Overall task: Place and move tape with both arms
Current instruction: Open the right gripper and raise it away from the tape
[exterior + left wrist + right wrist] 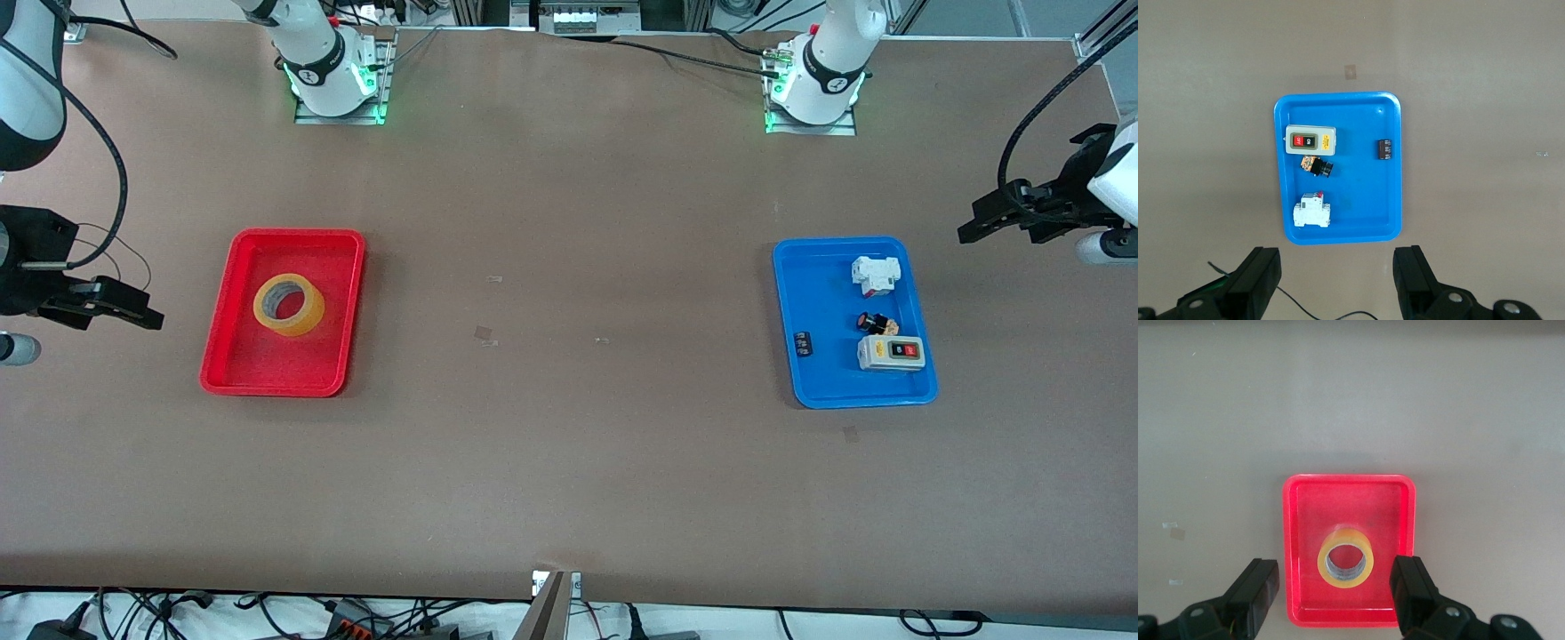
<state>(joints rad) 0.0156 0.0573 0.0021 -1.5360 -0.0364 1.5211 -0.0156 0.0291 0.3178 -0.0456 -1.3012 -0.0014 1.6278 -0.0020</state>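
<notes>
Sitting flat in the red tray [218, 364], the tape [289, 304] is hole-up, at the right arm's end of the table. Right gripper [1337, 597] hangs in the air off that tray's outer side, jaws wide open, holding nothing. Left gripper [1338, 280] hangs off the outer side of the blue tray [813, 298] at the left arm's end, jaws wide open too, empty. Blue tray holds a switch box [891, 353], white block [875, 275] and small parts.
</notes>
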